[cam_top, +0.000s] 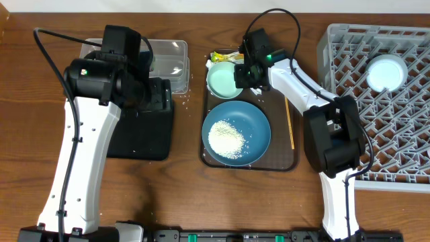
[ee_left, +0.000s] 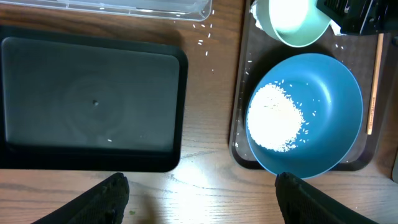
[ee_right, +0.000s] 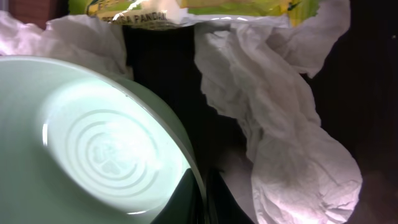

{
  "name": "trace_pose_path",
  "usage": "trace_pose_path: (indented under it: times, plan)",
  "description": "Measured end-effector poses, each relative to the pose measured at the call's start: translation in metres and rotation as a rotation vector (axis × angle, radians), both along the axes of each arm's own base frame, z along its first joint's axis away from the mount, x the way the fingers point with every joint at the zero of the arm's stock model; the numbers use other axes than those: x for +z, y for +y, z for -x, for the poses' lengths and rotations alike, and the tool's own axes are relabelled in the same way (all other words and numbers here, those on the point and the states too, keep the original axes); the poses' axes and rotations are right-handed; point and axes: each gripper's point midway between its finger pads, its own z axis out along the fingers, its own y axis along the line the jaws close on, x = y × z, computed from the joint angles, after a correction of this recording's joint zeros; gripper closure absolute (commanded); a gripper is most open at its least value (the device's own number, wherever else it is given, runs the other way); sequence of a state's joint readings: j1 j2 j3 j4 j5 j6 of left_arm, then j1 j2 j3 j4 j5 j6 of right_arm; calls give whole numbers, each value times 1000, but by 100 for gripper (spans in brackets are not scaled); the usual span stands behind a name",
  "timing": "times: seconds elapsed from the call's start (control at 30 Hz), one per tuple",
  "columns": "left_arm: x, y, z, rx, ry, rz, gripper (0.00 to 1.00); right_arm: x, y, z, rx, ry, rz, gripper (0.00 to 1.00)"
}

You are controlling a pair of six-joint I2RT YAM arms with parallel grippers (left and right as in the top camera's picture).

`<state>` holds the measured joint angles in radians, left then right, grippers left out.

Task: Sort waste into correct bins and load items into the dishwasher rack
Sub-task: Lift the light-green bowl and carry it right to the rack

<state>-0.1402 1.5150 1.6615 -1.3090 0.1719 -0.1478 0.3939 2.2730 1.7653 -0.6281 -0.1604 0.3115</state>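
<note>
My right gripper [ee_right: 203, 194] is shut on the rim of the mint-green bowl [ee_right: 93, 143], one finger inside it and one outside. That bowl [cam_top: 224, 81] sits at the back of the brown serving tray [cam_top: 282, 156]. Crumpled white tissues [ee_right: 280, 124] and a yellow-green wrapper [ee_right: 205, 7] lie just behind it. The large blue dish [cam_top: 252, 121] holds a heap of rice [cam_top: 226, 139]. A wooden stick [cam_top: 289, 122] lies along the tray's right side. My left gripper [ee_left: 202, 179] hangs open over bare table, near the black tray [ee_left: 93, 102] and the blue dish [ee_left: 329, 93].
The grey dishwasher rack [cam_top: 403, 128] fills the right side, with a light blue bowl [cam_top: 386, 72] in its back part. The clear tub [cam_top: 171, 64] stands behind the black tray [cam_top: 144, 138]. A few rice grains [ee_left: 202, 42] are scattered on the table between the tub and the brown tray.
</note>
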Motion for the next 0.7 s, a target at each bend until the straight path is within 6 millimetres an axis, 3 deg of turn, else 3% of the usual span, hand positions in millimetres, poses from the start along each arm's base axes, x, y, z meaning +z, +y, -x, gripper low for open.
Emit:
trace_pose_path:
  times: [0.3, 0.43, 0.57, 0.7]
  plan:
    - [0, 0, 0, 0, 0, 0, 21, 5, 0, 2, 0, 3, -2, 99]
    - [0, 0, 0, 0, 0, 0, 21, 20, -3, 2, -5, -13, -2, 99]
    - [0, 0, 0, 0, 0, 0, 21, 68, -17, -5, -39, -102, 0, 99]
    - [0, 0, 0, 0, 0, 0, 21, 153, -60, -10, -130, -269, 24, 99]
